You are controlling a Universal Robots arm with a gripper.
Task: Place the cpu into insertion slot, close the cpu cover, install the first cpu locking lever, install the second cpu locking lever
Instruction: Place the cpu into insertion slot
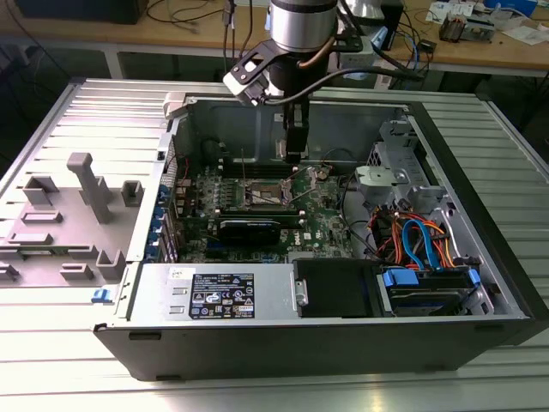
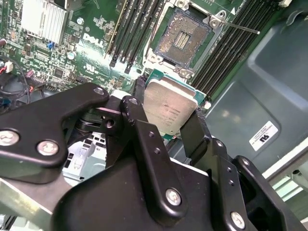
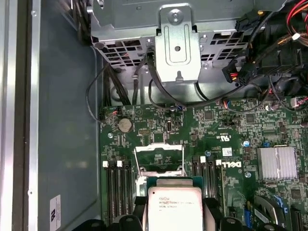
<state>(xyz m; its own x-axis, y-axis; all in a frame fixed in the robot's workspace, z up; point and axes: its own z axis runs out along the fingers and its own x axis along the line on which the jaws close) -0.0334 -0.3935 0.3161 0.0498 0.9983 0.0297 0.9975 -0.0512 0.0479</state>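
The gripper (image 2: 163,120), jaws pinching the cpu (image 2: 169,105) by two opposite edges, holds it flat above the motherboard (image 2: 91,43), with the uncovered insertion slot (image 2: 185,38) lying just beyond the fingertips.

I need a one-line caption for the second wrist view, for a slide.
Gripper, jaws shut on the cpu, holds it close to the empty insertion slot.
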